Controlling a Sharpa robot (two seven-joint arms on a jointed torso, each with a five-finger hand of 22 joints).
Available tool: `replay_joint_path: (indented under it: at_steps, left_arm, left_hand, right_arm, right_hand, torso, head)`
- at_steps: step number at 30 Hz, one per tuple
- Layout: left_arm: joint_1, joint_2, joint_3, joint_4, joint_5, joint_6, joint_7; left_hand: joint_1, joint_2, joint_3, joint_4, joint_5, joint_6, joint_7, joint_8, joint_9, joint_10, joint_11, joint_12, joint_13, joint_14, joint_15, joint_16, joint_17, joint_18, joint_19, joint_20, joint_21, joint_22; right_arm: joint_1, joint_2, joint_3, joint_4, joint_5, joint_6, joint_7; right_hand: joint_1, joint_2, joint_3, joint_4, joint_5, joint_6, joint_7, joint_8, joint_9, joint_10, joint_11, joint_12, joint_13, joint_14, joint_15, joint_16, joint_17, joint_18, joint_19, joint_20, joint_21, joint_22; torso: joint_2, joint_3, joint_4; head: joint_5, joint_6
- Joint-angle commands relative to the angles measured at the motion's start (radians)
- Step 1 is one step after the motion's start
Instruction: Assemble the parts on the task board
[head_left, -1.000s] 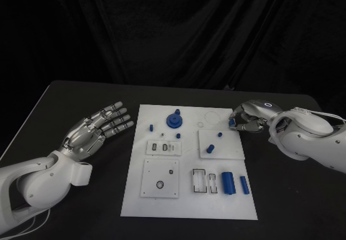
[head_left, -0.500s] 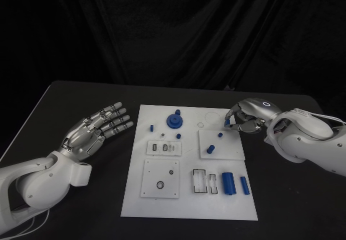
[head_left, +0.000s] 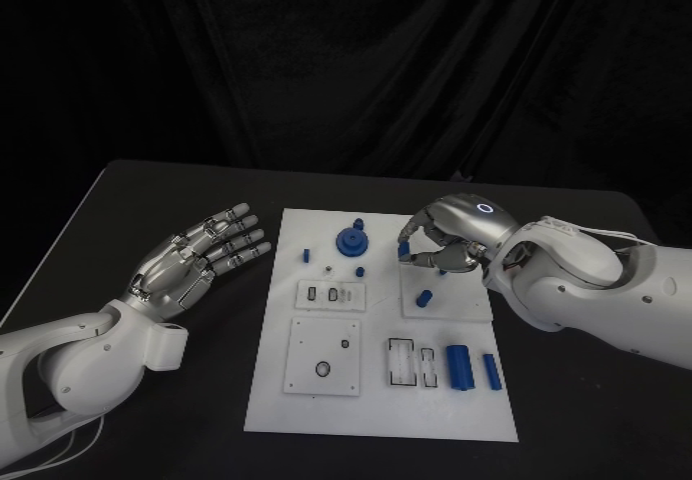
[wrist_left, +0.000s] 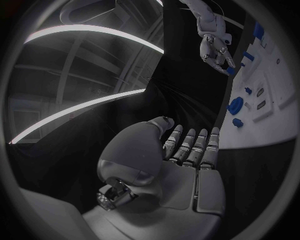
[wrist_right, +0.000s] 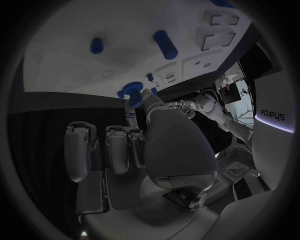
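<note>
Right hand — fingers curled, holding a small blue peg — hovers over the task board, above a blue peg.

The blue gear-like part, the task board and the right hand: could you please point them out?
blue gear-like part (head_left: 351, 241), head view, its top.
task board (head_left: 378, 412), head view, bare near edge.
right hand (head_left: 444, 240), head view, its back.
</note>
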Motion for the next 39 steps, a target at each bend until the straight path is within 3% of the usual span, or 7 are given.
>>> replay_joint_path:
  at_steps: [1, 11, 16, 23, 39]
  left_arm:
    - [-0.001, 0.002, 0.001, 0.003, 0.003, 0.009, 0.163]
    - [-0.001, 0.005, 0.001, 0.002, 0.003, 0.009, 0.163]
    - [-0.001, 0.008, 0.001, 0.0, 0.003, 0.009, 0.163]
    - [-0.001, 0.011, 0.001, -0.003, 0.003, 0.011, 0.163]
    - [-0.001, 0.014, 0.001, -0.006, 0.003, 0.012, 0.162]
  left_hand:
    - [-0.01, -0.001, 0.006, 0.001, -0.001, 0.0, 0.006, -0.001, 0.001, 0.002, 0.005, 0.006, 0.001, -0.001, 0.006, 0.004, 0.001, -0.019, 0.007, -0.003, 0.001, -0.002]
    - [-0.01, -0.001, 0.006, 0.001, -0.001, 0.0, 0.006, -0.001, 0.001, 0.002, 0.005, 0.006, 0.001, -0.001, 0.006, 0.004, 0.001, -0.019, 0.007, -0.003, 0.001, -0.002]
    - [-0.01, -0.001, 0.006, 0.001, -0.001, 0.0, 0.006, -0.001, 0.001, 0.002, 0.005, 0.006, 0.001, -0.001, 0.006, 0.004, 0.001, -0.019, 0.007, -0.003, 0.001, -0.002]
    - [-0.01, -0.001, 0.006, 0.001, -0.001, 0.0, 0.006, -0.001, 0.001, 0.002, 0.005, 0.006, 0.001, -0.001, 0.006, 0.004, 0.001, -0.019, 0.007, -0.003, 0.001, -0.002]
    - [-0.01, -0.001, 0.006, 0.001, -0.001, 0.0, 0.006, -0.001, 0.001, 0.002, 0.005, 0.006, 0.001, -0.001, 0.006, 0.004, 0.001, -0.019, 0.007, -0.003, 0.001, -0.002]
  right_arm:
    - [-0.003, 0.037, 0.001, 0.003, -0.047, 0.015, -0.013]
    - [-0.03, 0.147, 0.001, -0.03, -0.093, 0.059, -0.039]
    - [-0.042, 0.181, 0.001, -0.044, -0.112, 0.087, -0.059]
    - [-0.05, 0.2, 0.001, -0.051, -0.12, 0.11, -0.078]
    - [-0.061, 0.211, 0.001, -0.06, -0.132, 0.135, -0.092]
  right_hand:
    - [0.002, 0.009, -0.004, 0.0, 0.006, 0.032, -0.022, 0.008, 0.051, 0.102, -0.008, 0.006, 0.263, 0.094, -0.01, 0.006, 0.224, 0.011, 0.058, -0.008, 0.003, 0.216]
    - [-0.002, 0.007, -0.007, 0.0, 0.013, 0.033, -0.023, 0.008, 0.057, 0.102, -0.01, 0.006, 0.263, 0.093, -0.012, 0.004, 0.221, 0.011, 0.058, -0.01, 0.003, 0.216]
    - [-0.007, 0.005, -0.01, 0.001, 0.016, 0.033, -0.024, 0.008, 0.061, 0.102, -0.01, 0.006, 0.263, 0.093, -0.013, 0.001, 0.219, 0.012, 0.057, -0.012, 0.0, 0.215]
    - [-0.009, 0.004, -0.011, 0.001, 0.018, 0.032, -0.024, 0.007, 0.062, 0.102, -0.01, 0.006, 0.263, 0.093, -0.013, 0.001, 0.218, 0.012, 0.056, -0.012, -0.003, 0.214]
    - [-0.017, 0.001, -0.015, 0.0, 0.026, 0.022, -0.021, 0.001, 0.068, 0.102, -0.01, 0.006, 0.263, 0.093, -0.014, 0.001, 0.218, 0.013, 0.055, -0.014, -0.005, 0.213]
  torso:
    - [0.001, -0.0001, 0.0029]
    - [0.0, 0.0, 0.0003]
    - [0.0, 0.0001, 0.0006]
    - [0.0, 0.0005, 0.0009]
    - [0.0, 0.0005, 0.0006]
  head:
    - [-0.001, -0.006]
    - [0.013, -0.019]
    - [0.03, -0.029]
    - [0.043, -0.036]
    - [0.047, -0.037]
